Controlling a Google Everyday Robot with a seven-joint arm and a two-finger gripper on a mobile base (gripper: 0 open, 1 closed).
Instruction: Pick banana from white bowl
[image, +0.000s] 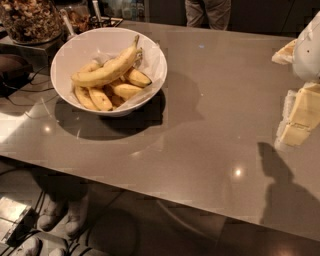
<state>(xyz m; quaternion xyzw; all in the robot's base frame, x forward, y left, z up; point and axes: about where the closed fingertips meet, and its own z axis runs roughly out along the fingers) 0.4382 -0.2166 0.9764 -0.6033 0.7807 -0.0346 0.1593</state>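
Note:
The white bowl (61, 52) stands at the far left of the grey table and is lined with white paper. The long curved yellow banana (107, 70) lies on top of several shorter bananas (125, 90) in it, stem pointing up and to the right. My gripper (299, 120) hangs at the right edge of the view, above the table, far to the right of the bowl and holding nothing that I can see. Its shadow falls on the table below it.
A glass jar of brown nuts (30, 20) stands behind the bowl at the top left, with utensils beside it. A person's legs (207, 12) stand at the far side. The table's near edge (150, 192) runs diagonally; someone's shoes (65, 215) are below it.

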